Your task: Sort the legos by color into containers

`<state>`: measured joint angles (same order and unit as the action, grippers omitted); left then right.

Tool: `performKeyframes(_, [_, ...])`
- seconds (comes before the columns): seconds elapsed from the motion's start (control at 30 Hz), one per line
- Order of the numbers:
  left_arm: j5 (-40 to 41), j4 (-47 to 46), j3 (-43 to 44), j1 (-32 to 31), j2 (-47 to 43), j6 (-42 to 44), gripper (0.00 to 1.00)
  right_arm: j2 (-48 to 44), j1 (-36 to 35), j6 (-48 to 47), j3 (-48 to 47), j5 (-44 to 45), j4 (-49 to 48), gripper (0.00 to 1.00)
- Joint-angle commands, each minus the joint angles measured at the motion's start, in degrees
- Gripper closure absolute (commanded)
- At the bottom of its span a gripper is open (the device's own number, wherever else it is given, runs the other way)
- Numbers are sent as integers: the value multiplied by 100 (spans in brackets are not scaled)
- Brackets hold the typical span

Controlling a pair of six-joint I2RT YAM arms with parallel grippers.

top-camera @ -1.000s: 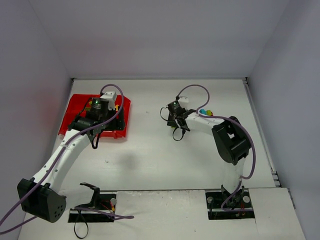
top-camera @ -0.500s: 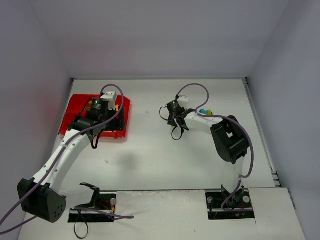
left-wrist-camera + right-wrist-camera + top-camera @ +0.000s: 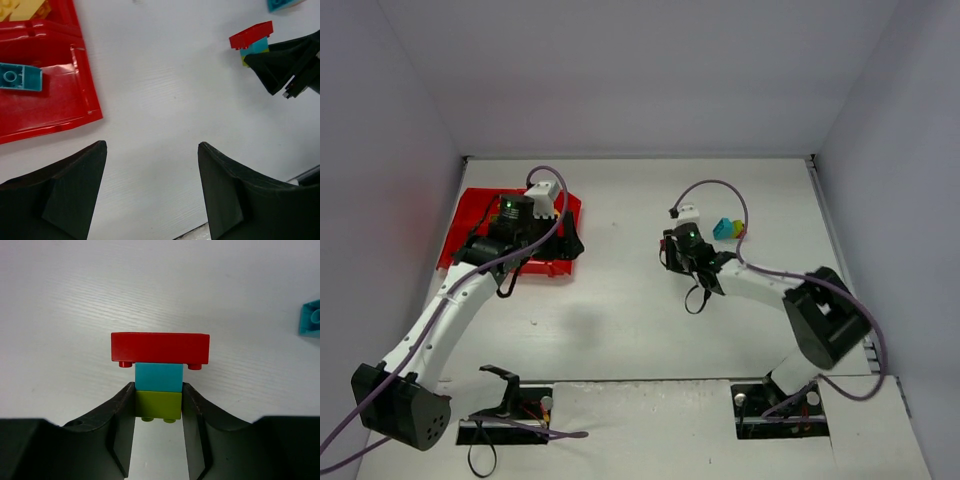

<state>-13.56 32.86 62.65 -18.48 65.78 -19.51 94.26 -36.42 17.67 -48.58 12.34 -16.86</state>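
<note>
Three stacked legos pinched in right jaws; left jaws wide.

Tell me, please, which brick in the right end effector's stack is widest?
The red brick, farthest from the right end effector; it overhangs the teal brick and lime brick on both sides.

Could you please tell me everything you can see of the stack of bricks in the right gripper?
The stack is three glossy plastic bricks pressed together: a wide, flat red brick at the far end, a smaller teal brick in the middle and a lime brick nearest the wrist, with the studs pointing towards the wrist. The right gripper is shut on it, its fingers pressing the lime and teal sides. The white table lies behind it; I cannot tell whether the stack touches it.
</note>
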Motion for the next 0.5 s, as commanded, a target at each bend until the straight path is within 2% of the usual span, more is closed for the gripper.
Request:
performKeyframes(0.0, [-847, -623, 151, 11, -250, -333, 33, -1197, -84, -992, 497, -546, -1389, 100])
performKeyframes(0.23, [-1938, -1027, 423, -59, -13, -984, 28, -2806, -93, -1723, 1438, -1943, -1908, 100])
performKeyframes(0.47, [-2230, -1151, 906, -454, 418, -1301, 25, -3668, -110, -2233, 1527, -2859, -1698, 100])
